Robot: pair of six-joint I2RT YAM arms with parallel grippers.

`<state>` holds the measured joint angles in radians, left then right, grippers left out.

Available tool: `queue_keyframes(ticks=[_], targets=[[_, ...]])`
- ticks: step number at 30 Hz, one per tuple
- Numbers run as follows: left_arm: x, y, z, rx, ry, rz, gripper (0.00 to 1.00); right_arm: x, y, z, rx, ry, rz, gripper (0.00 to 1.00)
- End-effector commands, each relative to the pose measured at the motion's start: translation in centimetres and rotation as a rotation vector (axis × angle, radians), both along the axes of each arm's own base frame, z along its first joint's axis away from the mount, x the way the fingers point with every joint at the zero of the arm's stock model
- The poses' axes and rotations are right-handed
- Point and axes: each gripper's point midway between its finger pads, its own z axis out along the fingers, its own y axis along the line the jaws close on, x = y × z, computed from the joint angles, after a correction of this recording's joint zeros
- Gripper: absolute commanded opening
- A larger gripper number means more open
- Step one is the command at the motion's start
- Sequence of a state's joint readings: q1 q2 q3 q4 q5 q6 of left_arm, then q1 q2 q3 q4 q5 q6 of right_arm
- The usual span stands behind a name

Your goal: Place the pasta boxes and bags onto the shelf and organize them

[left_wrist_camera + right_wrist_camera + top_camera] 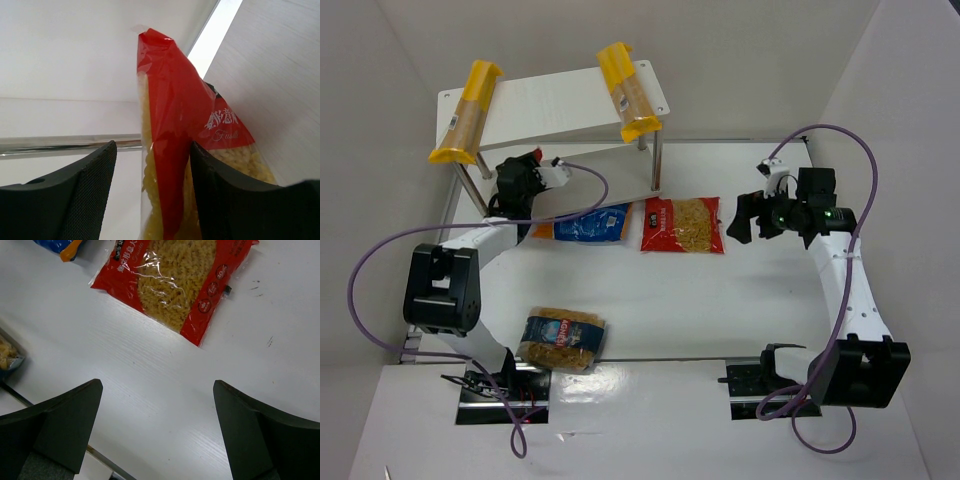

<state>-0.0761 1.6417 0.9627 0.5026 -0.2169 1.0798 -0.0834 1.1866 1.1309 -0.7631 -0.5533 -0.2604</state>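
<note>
Two yellow-ended spaghetti boxes lie on the top board of the white shelf (pixel 560 100), one at the left end (pixel 467 112) and one at the right end (pixel 629 92). My left gripper (pixel 527 168) reaches under the top board. In the left wrist view a red-topped bag (pixel 175 100) stands on end between its fingers, against the right finger (pixel 225 200) and apart from the left one, so the gripper (pixel 152 147) is open. A second red-topped bag (pixel 682 225) lies flat on the table. My right gripper (pixel 747 218) hovers open and empty just right of it.
A mostly blue bag with an orange end (pixel 585 222) lies at the shelf's front edge. A blue-label bag (pixel 562 340) lies near the front, by the left arm's base. A metal shelf leg (pixel 657 165) stands just behind the left end of the flat red bag (pixel 175 280).
</note>
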Motion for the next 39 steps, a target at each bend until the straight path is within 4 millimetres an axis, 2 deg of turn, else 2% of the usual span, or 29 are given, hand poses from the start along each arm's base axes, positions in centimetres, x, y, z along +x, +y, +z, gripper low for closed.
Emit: queue_keyframes(ticks=[1, 2, 6, 10, 12, 13, 16, 20, 22, 23, 26, 29, 31, 32, 34, 36, 37, 39], targets=[[0.9, 1.6, 0.9, 0.043, -0.028, 0.057, 0.67, 0.4, -0.5, 1.1, -0.011, -0.065, -0.006, 1.00], [1.4, 1.8, 1.5, 0.044, -0.047, 0.068, 0.67, 0.4, -0.5, 1.1, -0.011, -0.065, -0.006, 1.00], [2.3, 1.9, 1.8, 0.045, -0.057, 0.081, 0.67, 0.4, -0.8, 1.1, -0.011, -0.065, -0.015, 1.00], [2.5, 1.9, 0.8, 0.047, -0.037, 0.080, 0.67, 0.4, -0.8, 1.1, -0.011, -0.065, -0.015, 1.00], [2.6, 2.1, 1.3, 0.049, -0.046, 0.091, 0.67, 0.4, -0.8, 1.1, -0.011, -0.065, -0.015, 1.00], [2.7, 2.1, 0.8, 0.049, -0.037, 0.091, 0.67, 0.4, -0.6, 1.1, -0.005, -0.066, -0.009, 1.00], [2.9, 2.2, 1.7, 0.049, -0.057, 0.100, 0.69, 0.4, -0.6, 1.1, -0.005, -0.066, -0.009, 1.00], [3.5, 2.5, 1.3, 0.064, -0.053, 0.117, 0.69, 0.4, -0.6, 1.1, -0.005, -0.066, -0.009, 1.00], [3.9, 2.5, 2.4, 0.060, -0.082, 0.118, 0.70, 0.4, -0.6, 1.1, -0.005, -0.066, -0.009, 1.00], [4.0, 2.5, 1.9, 0.053, -0.075, 0.120, 0.70, 0.3, -0.6, 1.4, -0.006, -0.075, -0.009, 1.00], [4.5, 2.4, 3.2, 0.024, -0.096, 0.125, 0.72, 0.2, -0.9, 1.0, -0.005, -0.066, -0.018, 1.00], [4.2, 1.1, 4.0, -0.007, -0.096, 0.100, 0.75, 0.0, -0.9, 0.9, -0.005, -0.066, -0.018, 1.00], [4.0, -0.4, 3.8, -0.019, -0.072, 0.063, 0.77, -0.1, -0.7, 1.2, 0.000, -0.076, -0.012, 1.00], [3.8, -0.6, 4.6, -0.032, -0.088, 0.054, 0.78, -0.1, -0.7, 1.2, 0.000, -0.076, -0.012, 1.00], [3.6, -2.3, 4.5, -0.034, -0.069, 0.015, 0.79, -0.2, -0.6, 1.3, 0.007, -0.077, -0.005, 1.00], [3.4, -2.9, 4.4, -0.034, -0.053, -0.004, 0.81, -0.2, -0.6, 1.3, 0.007, -0.077, -0.005, 1.00], [3.4, -4.5, 4.4, -0.035, -0.052, -0.033, 0.81, -0.2, -0.6, 1.3, 0.007, -0.077, -0.005, 1.00], [3.3, -5.8, 4.2, -0.034, -0.041, -0.058, 0.81, -0.2, -0.6, 1.3, 0.007, -0.077, -0.005, 1.00]])
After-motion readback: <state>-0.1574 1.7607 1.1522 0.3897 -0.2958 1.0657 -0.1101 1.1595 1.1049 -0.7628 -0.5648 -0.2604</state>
